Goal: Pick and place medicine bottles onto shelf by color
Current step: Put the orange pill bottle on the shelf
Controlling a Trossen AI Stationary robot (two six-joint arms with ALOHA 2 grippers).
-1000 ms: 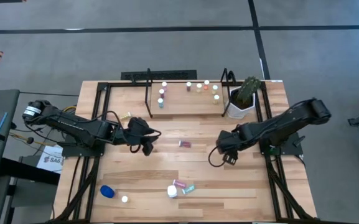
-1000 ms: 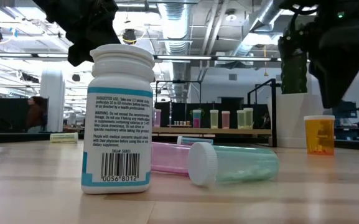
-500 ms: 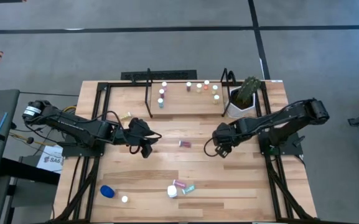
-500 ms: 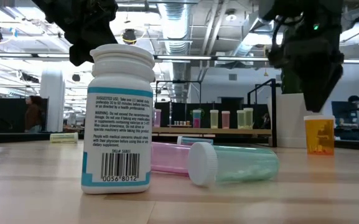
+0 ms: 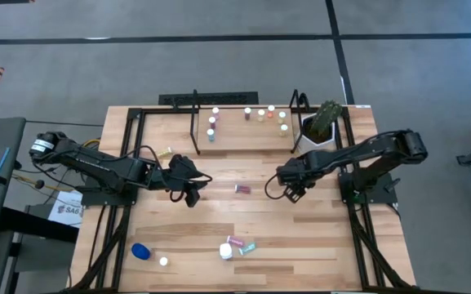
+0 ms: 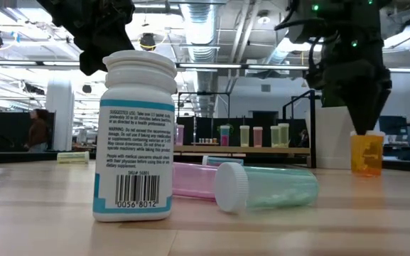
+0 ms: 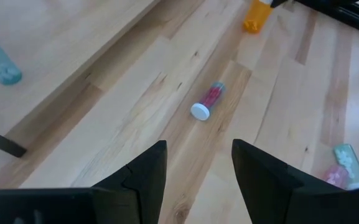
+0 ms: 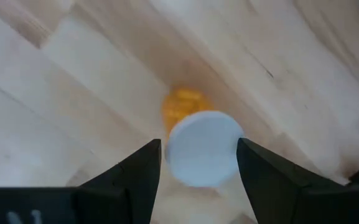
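The right gripper [image 8: 198, 180] is hung over a small orange white-capped bottle [image 8: 201, 140], fingers [image 8: 135, 180] wide apart around it, not yet closed. The left gripper [image 7: 198, 168] is held open over the table [image 5: 219, 212].

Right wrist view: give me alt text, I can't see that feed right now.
The open right gripper hangs over an upright orange bottle, its white cap between the two fingers, not yet gripped. Bare wood table lies all around.

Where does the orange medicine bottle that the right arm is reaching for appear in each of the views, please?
High view: hidden beneath the right end effector.
Low view: orange bottle upright at right, under that end effector.
Left wrist view: at the top edge.
Right wrist view: centre, white cap between the open fingers.
Shared landmark: the red vial lying nearby, also in the left wrist view.
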